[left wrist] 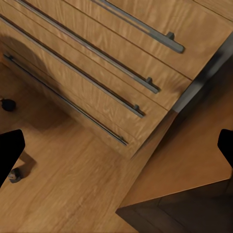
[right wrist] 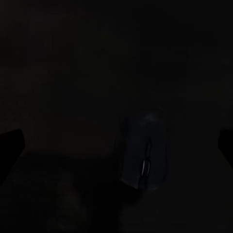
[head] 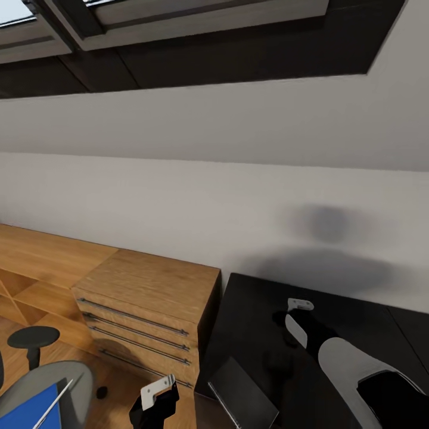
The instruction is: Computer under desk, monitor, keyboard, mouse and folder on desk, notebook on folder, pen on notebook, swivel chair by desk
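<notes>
The black desk (head: 250, 310) fills the lower right of the head view. My right gripper (head: 290, 326) hangs low over it, open. In the right wrist view a dark computer mouse (right wrist: 144, 151) lies on the desk between the wide-apart fingertips (right wrist: 10, 145), untouched. The swivel chair (head: 56, 381) stands at the lower left with the blue folder (head: 27, 412) on its seat and a thin pale stick (head: 55, 403) across the folder. My left gripper (head: 156, 404) is open above the floor, between chair and desk. A dark flat slab (head: 241, 393) lies at the desk's near left edge.
A wooden chest of drawers (head: 149, 310) with long metal handles (left wrist: 121, 60) stands against the wall left of the desk. A low wooden unit (head: 36, 262) runs further left. Chair casters (left wrist: 7, 104) rest on the wood floor (left wrist: 73, 184).
</notes>
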Motion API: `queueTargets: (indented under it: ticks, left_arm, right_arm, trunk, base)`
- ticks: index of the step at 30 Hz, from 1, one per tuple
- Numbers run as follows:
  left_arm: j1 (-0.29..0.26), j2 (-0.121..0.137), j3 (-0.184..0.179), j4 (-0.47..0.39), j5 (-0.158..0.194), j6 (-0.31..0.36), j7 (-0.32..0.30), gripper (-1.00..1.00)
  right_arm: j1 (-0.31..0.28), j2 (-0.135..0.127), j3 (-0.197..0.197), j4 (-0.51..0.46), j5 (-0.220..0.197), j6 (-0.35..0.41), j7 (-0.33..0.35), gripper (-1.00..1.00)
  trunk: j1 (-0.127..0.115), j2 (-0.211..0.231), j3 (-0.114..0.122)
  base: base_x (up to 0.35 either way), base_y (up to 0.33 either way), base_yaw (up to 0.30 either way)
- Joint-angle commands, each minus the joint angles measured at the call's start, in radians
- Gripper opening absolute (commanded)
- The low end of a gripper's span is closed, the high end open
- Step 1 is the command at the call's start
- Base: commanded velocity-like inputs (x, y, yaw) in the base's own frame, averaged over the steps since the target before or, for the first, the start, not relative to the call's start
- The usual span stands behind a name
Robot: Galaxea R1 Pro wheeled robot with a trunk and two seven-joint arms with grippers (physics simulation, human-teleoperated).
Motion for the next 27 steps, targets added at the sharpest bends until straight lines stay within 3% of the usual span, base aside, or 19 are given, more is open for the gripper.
queueTargets:
  ticks: [1,27]
  left_arm:
    - [-0.001,0.001,-0.003,0.0,0.01,-0.006,0.005,1.0]
    - [-0.001,0.001,0.002,-0.003,0.012,-0.002,0.005,1.0]
  right_arm:
    - [0.0,-0.001,0.008,-0.003,-0.009,0.006,-0.006,1.0]
    - [0.0,-0.019,0.008,-0.006,-0.01,0.0,-0.006,1.0]
  trunk:
    - [0.004,-0.008,-0.005]
    - [0.104,-0.19,-0.086]
  base:
    - [0.0,0.0,0.0]
    - [0.0,0.0,0.0]
